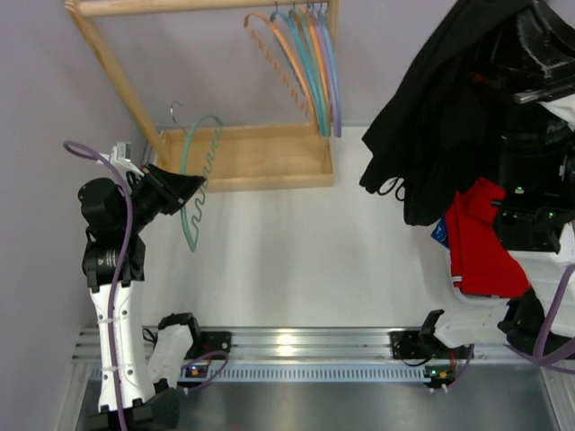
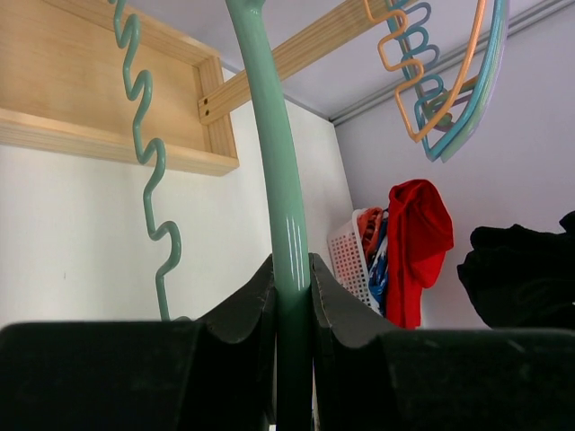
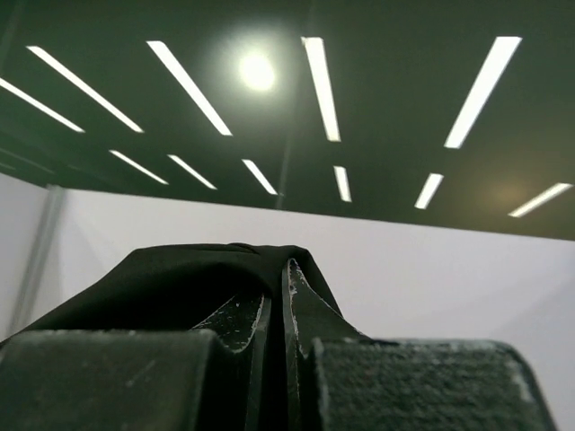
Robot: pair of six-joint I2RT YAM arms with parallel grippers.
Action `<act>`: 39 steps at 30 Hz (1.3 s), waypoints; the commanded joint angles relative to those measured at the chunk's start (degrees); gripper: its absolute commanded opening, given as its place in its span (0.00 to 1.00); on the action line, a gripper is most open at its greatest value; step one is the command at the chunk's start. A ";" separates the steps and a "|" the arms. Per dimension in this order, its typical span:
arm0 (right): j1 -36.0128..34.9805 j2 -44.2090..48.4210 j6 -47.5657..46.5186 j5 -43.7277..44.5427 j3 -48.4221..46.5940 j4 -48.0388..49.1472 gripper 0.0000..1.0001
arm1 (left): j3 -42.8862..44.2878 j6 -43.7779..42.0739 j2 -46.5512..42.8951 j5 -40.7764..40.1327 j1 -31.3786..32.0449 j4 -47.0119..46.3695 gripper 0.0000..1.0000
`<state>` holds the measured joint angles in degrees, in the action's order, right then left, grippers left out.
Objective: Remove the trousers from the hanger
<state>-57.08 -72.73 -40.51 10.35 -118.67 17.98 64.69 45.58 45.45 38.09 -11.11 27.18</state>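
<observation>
My left gripper is shut on the mint-green hanger at the left, in front of the wooden rack. In the left wrist view the jaws of the left gripper squeeze the hanger's smooth arm, and its wavy arm runs off to the left with nothing draped on it. The black trousers hang apart from the hanger at the upper right, below my raised right gripper. In the right wrist view the right gripper is shut on a fold of the trousers, pointing up at the ceiling.
A wooden rack stands at the back, with orange and blue hangers on its top rail. A bright red garment lies at the right in a white basket. The arm bases sit on the rail at the near edge.
</observation>
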 commanded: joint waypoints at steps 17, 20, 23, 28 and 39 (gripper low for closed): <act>30.18 23.06 -11.69 20.40 22.60 -3.21 0.00 | 2.99 -5.68 0.25 0.32 -0.13 -3.45 0.00; 33.34 24.48 -14.15 24.35 25.77 -4.70 0.00 | 2.82 -5.77 -0.19 0.24 -0.13 -3.36 0.00; 36.33 25.97 -16.96 25.51 28.93 -4.88 0.00 | 2.38 -5.77 -0.71 -0.03 -0.13 -3.36 0.00; 40.02 27.37 -21.36 27.01 34.63 -5.23 0.00 | 2.20 -6.38 -1.07 0.15 -0.05 -3.36 0.00; 52.76 25.80 -16.63 20.16 45.37 -7.25 0.00 | 2.29 -7.88 -2.91 -0.38 -0.05 -3.36 0.00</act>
<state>-8.80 -46.72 -60.69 34.83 -72.86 9.63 64.73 39.31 44.23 37.69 -11.11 27.66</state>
